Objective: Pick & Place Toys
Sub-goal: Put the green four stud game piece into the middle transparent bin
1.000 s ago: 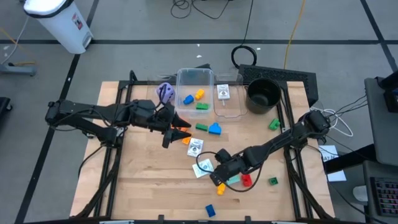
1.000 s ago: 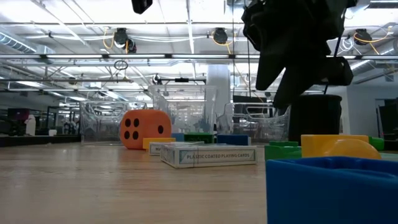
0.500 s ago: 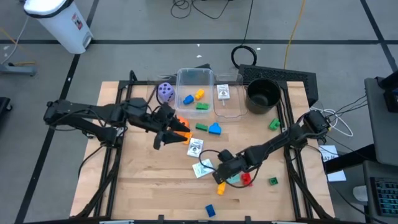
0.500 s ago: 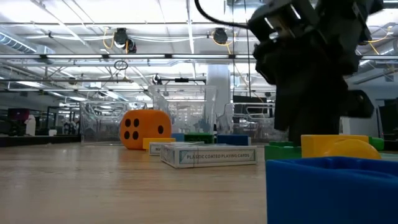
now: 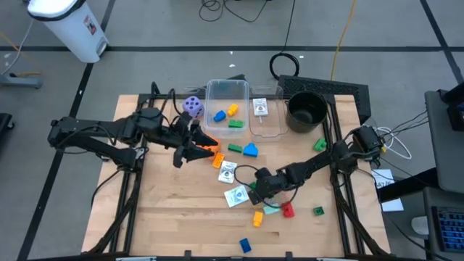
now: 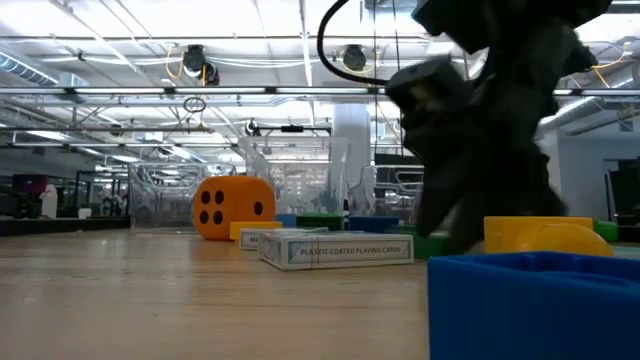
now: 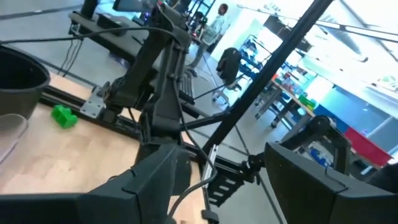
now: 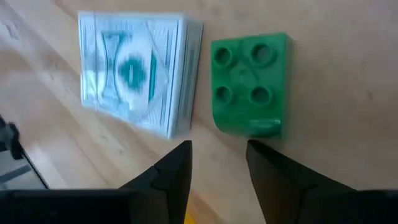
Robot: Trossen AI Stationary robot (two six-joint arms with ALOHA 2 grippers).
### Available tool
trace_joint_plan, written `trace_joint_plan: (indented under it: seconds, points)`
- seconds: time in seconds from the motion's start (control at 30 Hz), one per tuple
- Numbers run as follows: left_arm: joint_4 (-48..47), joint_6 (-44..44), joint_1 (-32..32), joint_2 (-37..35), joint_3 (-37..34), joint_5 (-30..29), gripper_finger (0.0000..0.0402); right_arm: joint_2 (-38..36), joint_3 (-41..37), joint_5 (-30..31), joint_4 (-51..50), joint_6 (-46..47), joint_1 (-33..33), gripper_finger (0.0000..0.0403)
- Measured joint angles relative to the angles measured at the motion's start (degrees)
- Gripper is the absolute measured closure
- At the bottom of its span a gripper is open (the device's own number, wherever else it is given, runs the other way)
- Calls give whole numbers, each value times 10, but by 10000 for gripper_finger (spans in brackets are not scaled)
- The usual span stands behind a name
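My right gripper hangs open, slanting down just above the table, over a white card pack and a green block that lie flat side by side; nothing is between its fingers. In the high view it stands beside that card pack. My left gripper is open and empty, raised and pointing level across the table, as the left wrist view shows. The orange die rests on the table below it. The purple die sits left of the tub.
A clear tub holds blue, yellow and green blocks; a second clear tub holds a card. The black pot stands at the far right. Loose blocks lie around: yellow, red, green, blue.
My right gripper has come down and gone a little toward the table's far edge, to just above the card pack and the green block. My left gripper has risen, drawn back toward the table's left edge and tipped up to level.
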Motion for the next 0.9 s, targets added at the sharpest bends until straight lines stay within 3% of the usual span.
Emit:
trace_joint_plan:
  seconds: [0.33,0.5,0.73,0.9]
  points:
    - [-4,3,25,-4,0,4,151,-14,-1,28,-5,-115,-90,253]
    - [-21,3,35,-4,0,5,151,-51,-1,25,-6,-249,-117,253]
    - [-21,6,48,-7,0,20,151,-103,-1,24,-1,-440,-123,252]
    - [-21,18,57,-7,0,20,151,-106,-1,6,0,-479,-120,245]
